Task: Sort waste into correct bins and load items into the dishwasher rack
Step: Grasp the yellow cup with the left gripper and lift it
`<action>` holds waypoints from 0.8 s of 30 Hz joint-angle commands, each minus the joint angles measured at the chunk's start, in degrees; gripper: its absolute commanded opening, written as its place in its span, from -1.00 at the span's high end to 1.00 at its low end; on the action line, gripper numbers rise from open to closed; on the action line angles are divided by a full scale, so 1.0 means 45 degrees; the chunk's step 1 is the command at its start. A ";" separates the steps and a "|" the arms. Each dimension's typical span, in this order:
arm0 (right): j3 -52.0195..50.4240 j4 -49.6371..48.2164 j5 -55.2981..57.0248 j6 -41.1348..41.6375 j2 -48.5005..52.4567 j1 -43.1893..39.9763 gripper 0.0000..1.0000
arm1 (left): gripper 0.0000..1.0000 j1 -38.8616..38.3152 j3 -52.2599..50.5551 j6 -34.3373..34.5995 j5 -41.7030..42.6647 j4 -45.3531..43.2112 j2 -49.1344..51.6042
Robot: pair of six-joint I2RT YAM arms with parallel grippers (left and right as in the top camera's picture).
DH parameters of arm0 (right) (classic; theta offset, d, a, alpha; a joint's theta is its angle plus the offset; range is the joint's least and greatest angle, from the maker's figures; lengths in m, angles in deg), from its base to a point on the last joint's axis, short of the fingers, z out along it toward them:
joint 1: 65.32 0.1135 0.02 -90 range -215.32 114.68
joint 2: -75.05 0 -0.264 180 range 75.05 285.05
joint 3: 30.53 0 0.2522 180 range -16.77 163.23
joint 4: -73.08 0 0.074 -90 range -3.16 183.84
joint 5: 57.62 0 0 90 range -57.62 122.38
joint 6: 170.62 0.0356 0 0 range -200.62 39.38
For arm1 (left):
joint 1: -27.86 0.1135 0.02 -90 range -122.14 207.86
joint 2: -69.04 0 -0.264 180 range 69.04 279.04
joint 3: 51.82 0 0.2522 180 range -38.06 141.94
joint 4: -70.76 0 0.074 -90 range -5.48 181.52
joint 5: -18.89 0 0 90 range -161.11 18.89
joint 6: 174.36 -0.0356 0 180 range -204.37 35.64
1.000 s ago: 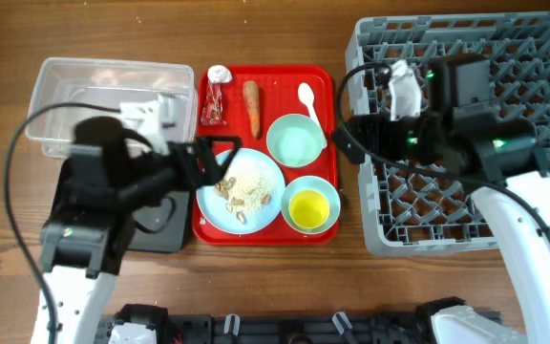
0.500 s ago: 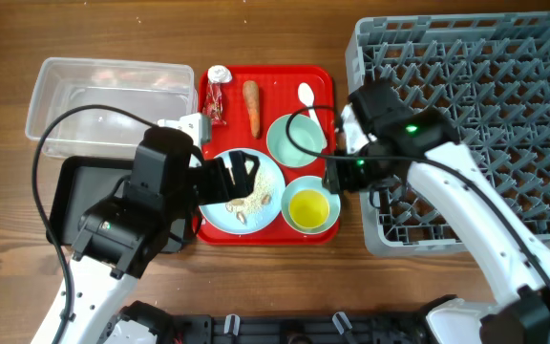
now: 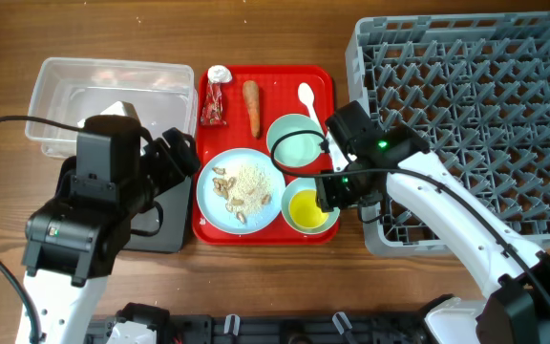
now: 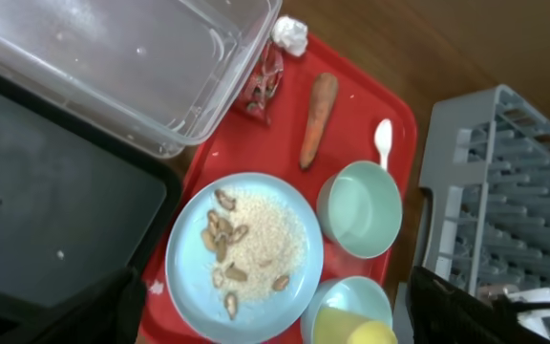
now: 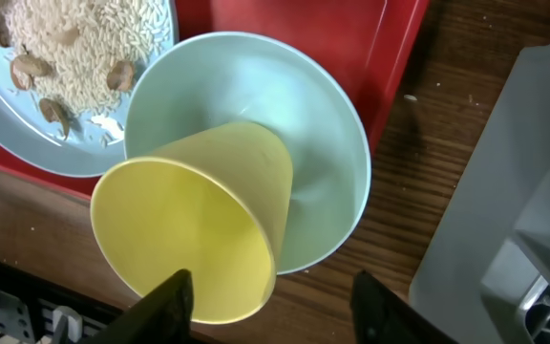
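On the red tray, the pale blue plate (image 3: 242, 189) holds rice-and-nut scraps (image 4: 256, 244). The yellow cup (image 5: 194, 225) lies tilted in the light blue bowl (image 5: 313, 143). My right gripper (image 3: 334, 191) is open at the cup's rim. One finger (image 5: 172, 308) overlaps the rim and the other (image 5: 390, 306) stands clear of it. My left gripper (image 3: 184, 162) hangs wide open at the plate's left edge, holding nothing. The mint bowl (image 3: 294, 143), spoon (image 3: 307, 98), carrot (image 3: 252, 107), red wrapper (image 3: 215, 107) and tissue (image 3: 220, 75) lie on the tray. The grey rack (image 3: 475, 124) stands at the right.
The clear tub (image 3: 113, 91) sits at the back left. In front of it the black tray (image 3: 165, 229) lies partly under my left arm. The red tray (image 3: 327, 81) lies between the bins and the rack. Cables trail from both arms.
My left arm has drawn back to the left, off the plate. My right gripper came down from the rack to the yellow cup and narrowed its jaws.
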 commanded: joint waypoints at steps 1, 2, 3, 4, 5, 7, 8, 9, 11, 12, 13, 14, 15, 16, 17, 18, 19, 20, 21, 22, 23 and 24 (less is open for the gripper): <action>-0.0073 -0.0325 0.0287 0.0500 0.0185 -0.0015 -0.01 | -0.74 -0.0437 0.0165 -0.1326 0.1088 0.0287 0.0418; 0.0034 -0.0622 0.0301 0.0593 0.0185 -0.0121 0.00 | -0.68 -0.0729 0.0165 -0.1564 0.1302 0.0398 0.0641; 0.0306 -0.0763 0.0316 0.0855 0.0146 -0.0350 0.01 | -0.65 -0.1127 0.0165 -0.1598 0.1287 0.0622 0.0962; 0.0685 -0.0826 0.0311 0.0860 0.0063 -0.0685 0.00 | -0.61 -0.1613 0.0165 -0.1588 0.1258 0.0835 0.1389; 0.1093 -0.0826 0.0311 0.0855 -0.0068 -0.1103 0.00 | -0.56 -0.2069 0.0165 -0.1588 0.1394 0.0879 0.1744; 0.1768 -0.0763 0.0311 0.0835 -0.0427 -0.1996 -0.01 | -0.54 -0.3045 0.0165 -0.1593 0.1627 0.0670 0.2463; 0.2030 -0.0704 0.0316 0.0821 -0.0593 -0.2448 -0.03 | -0.54 -0.3531 0.0165 -0.1603 0.1574 0.0544 0.2817; 0.2322 -0.0617 0.0306 0.0850 -0.0816 -0.3128 -0.08 | -0.52 -0.4216 0.0165 -0.1593 0.1307 0.0374 0.3410; 0.2467 -0.0559 0.0214 0.0855 -0.1195 -0.4192 -0.11 | -0.42 -0.5149 0.0165 -0.1593 0.1200 -0.0107 0.4396; 0.2467 -0.0495 0.0053 0.0806 -0.1350 -0.4697 -0.11 | -0.36 -0.5552 0.0165 -0.1588 0.1200 -0.0359 0.4867; 0.2467 -0.0369 -0.0136 0.0641 -0.1452 -0.5124 -0.11 | -0.31 -0.5809 0.0165 -0.1588 0.1195 -0.0515 0.5217; 0.2467 -0.0253 -0.0311 0.0355 -0.1491 -0.5382 -0.10 | -0.31 -0.6023 0.0165 -0.1588 0.1205 -0.0680 0.5523; 0.2467 -0.0136 -0.0529 -0.0078 -0.1491 -0.5576 -0.10 | -0.30 -0.6237 0.0165 -0.1588 0.1248 -0.0894 0.5858; 0.2463 0.0019 -0.0656 -0.0393 -0.1486 -0.5673 -0.10 | -0.30 -0.6387 0.0165 -0.1588 0.1282 -0.1107 0.6130; 0.2463 0.0165 -0.0641 -0.0520 -0.1481 -0.5697 -0.10 | -0.27 -0.6557 0.0165 -0.1593 0.1292 -0.1355 0.6460; 0.2463 0.0243 -0.0607 -0.0554 -0.1486 -0.5697 -0.10 | -0.22 -0.6732 0.0165 -0.1603 0.1282 -0.1622 0.6936; 0.2463 0.0238 -0.0607 -0.0578 -0.1486 -0.5697 -0.10 | -0.16 -0.6819 0.0165 -0.1598 0.1287 -0.1763 0.7295; 0.2463 0.0228 -0.0607 -0.0578 -0.1486 -0.5697 -0.10 | -0.11 -0.6883 0.0165 -0.1598 0.1287 -0.1836 0.7577; 0.2463 0.0219 -0.0607 -0.0559 -0.1486 -0.5697 -0.10 | -0.04 -0.6936 0.0165 -0.1598 0.1287 -0.1972 0.7956; 0.2463 0.0219 -0.0607 -0.0563 -0.1486 -0.5697 -0.10 | 0.02 -0.6970 0.0165 -0.1593 0.1292 -0.2093 0.8199; 0.2463 0.0233 -0.0607 -0.0573 -0.1486 -0.5697 -0.10 | 0.08 -0.6965 0.0165 -0.1588 0.1307 -0.2200 0.8451; 0.2463 0.0253 -0.0607 -0.0568 -0.1486 -0.5697 -0.10 | 0.10 -0.6965 0.0165 -0.1588 0.1302 -0.2259 0.8578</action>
